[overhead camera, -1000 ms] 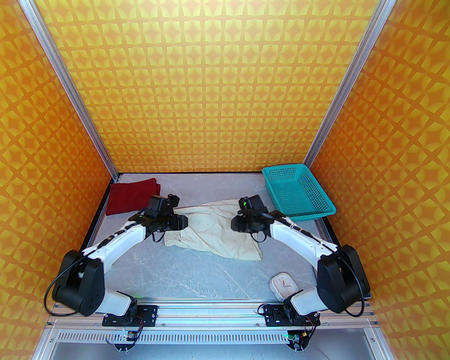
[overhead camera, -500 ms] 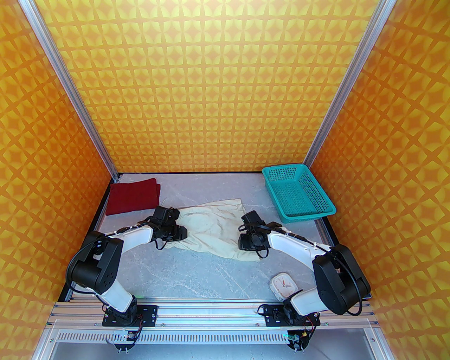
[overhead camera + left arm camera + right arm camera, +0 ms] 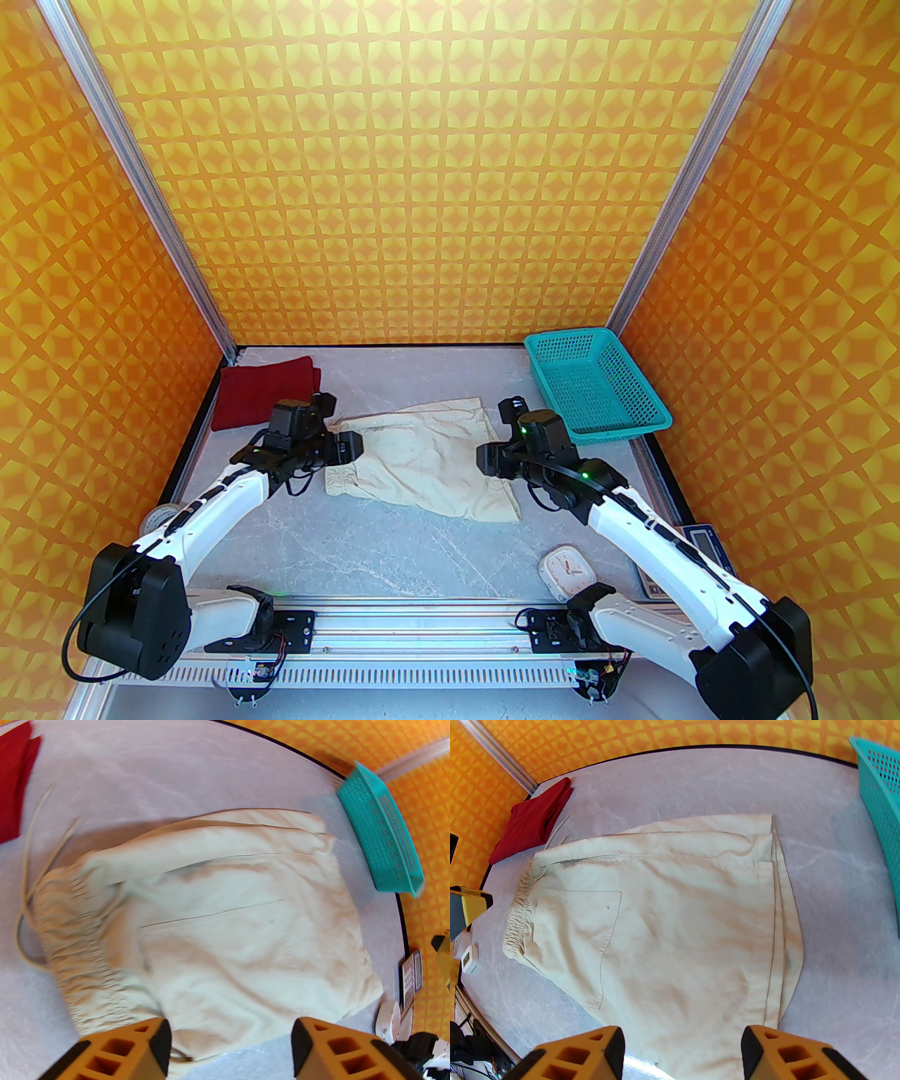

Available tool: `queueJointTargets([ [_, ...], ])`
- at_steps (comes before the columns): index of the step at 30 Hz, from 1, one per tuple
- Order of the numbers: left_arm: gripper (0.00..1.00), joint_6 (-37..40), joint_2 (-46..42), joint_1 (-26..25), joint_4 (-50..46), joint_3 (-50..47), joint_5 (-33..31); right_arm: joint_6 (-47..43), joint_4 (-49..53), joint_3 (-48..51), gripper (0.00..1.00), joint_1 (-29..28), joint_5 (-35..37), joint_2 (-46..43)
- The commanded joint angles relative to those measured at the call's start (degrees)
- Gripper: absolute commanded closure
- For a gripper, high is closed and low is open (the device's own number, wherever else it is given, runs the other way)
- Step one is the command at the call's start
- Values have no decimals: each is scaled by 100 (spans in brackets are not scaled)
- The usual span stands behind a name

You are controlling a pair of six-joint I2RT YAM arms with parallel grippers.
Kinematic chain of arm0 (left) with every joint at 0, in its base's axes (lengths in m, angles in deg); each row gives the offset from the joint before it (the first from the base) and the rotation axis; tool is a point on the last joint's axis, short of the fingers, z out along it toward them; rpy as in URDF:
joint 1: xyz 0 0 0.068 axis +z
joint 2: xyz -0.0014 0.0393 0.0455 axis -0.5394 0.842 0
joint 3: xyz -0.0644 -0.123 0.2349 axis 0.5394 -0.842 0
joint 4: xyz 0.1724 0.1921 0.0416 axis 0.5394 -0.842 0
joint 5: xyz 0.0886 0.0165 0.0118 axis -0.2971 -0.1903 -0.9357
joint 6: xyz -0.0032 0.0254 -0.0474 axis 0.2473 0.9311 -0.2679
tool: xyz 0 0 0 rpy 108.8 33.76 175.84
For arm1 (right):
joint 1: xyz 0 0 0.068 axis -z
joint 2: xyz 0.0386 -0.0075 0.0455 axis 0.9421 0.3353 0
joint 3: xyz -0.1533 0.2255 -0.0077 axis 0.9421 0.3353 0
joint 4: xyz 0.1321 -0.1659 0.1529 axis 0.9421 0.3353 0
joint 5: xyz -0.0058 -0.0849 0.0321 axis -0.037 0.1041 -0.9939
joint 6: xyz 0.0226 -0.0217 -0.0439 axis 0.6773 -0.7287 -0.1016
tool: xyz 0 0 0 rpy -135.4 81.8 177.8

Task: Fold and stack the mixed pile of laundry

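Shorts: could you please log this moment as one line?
shorts: flat, unheld | left gripper: open | right gripper: open | shirt: folded, far left

Motion-blurred drawstring (image 3: pixel 35 816) of shorts (image 3: pixel 246 931)

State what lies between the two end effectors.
The cream shorts lie flat between the left end effector and right end effector, in the top view.

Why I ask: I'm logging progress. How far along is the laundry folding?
Done: the shirt lies folded at the far left corner. In hand: the shorts lie flat in the middle, apparently folded leg over leg. Both sets of jaws stand open at their ends, gripping nothing. Left: probably fold the shorts smaller, then stack the two garments, which are not yet stacked.
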Motion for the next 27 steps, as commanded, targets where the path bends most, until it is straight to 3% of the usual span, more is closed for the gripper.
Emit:
queueJointTargets([
  [1, 35, 24, -146, 394, -250, -293, 25, -91, -10, -170, 41, 29, -459, 292],
  [3, 31, 19, -281, 650, -250, -440, 102, 209, -402, -134, 42, 28, -950, 381],
  [5, 28, 21, -393, 928, -185, -595, 292, 589, -906, -33, 53, 34, -1365, 509],
  [10, 28, -236, -378, 1618, 451, -1063, 1007, 237, -495, -637, 37, -13, -1956, 1465],
  [15, 31, -586, -188, 1801, 1268, -1306, 1171, -362, -465, -1079, 32, -821, -1033, 1988],
  [18, 36, -641, 118, 1877, 990, -1137, 1009, -947, -587, -1511, 30, -1616, -298, 2481],
  [22, 34, -878, 83, 2083, 1020, -1227, 927, -1986, -609, -2286, 22, -2726, 338, 3427],
  [27, 28, -867, -72, 2297, 811, -1224, 1008, -3538, -1277, -2723, 31, -3438, 430, 4265],
])
